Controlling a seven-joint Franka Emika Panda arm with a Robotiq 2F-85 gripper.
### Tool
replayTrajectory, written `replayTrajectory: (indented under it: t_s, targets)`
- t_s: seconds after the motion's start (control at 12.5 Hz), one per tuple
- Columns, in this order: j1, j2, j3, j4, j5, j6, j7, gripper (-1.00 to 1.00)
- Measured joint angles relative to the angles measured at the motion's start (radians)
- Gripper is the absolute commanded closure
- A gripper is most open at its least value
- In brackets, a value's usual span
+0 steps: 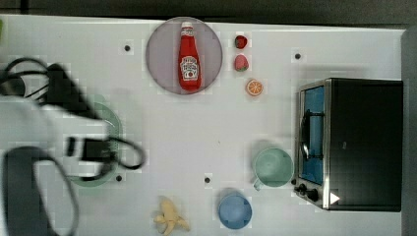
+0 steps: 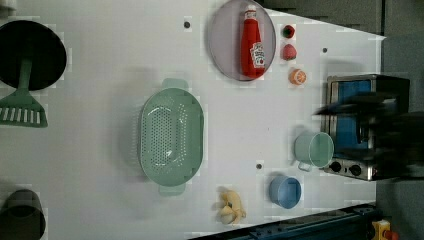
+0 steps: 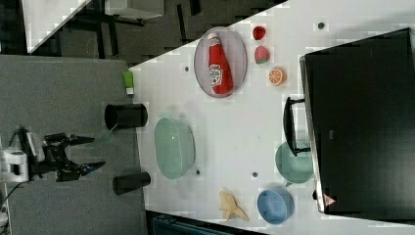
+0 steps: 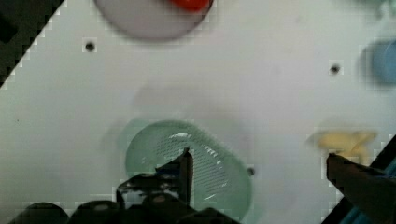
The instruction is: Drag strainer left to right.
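Note:
The strainer point(image 2: 171, 134) is a pale mint-green oblong colander with rows of small holes. It sits on the white table toward the left view's left of centre. In the top view my arm covers most of the strainer point(image 1: 114, 124). My gripper point(image 3: 98, 152) hangs well above the table, open, with nothing between its fingers. In the wrist view the gripper point(image 4: 258, 155) is spread wide. One dark finger point(image 4: 186, 170) stands over the strainer point(image 4: 210, 158) bowl and the other over bare table. Fingers and strainer are apart.
A ketchup bottle point(image 1: 189, 58) lies on a grey plate point(image 1: 160, 54). Two strawberries point(image 1: 240, 52), an orange half point(image 1: 254, 87), a toaster oven point(image 1: 354, 143), a mint mug point(image 1: 273, 167), a blue cup point(image 1: 234, 210) and a banana point(image 1: 170, 217) lie around. Black cups point(image 3: 125, 116) and a spatula point(image 2: 22, 112) stand near the strainer.

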Motion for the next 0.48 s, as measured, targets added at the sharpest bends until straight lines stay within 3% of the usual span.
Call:
replayTrajectory:
  t_s: [0.24,0.48]
  targets:
    - [0.021,0.080,0.142,-0.126,-0.013,0.166,0.301,-1.00]
    - [0.050,0.164,0.167,-0.241,-0.035,0.376,0.516,-1.00]
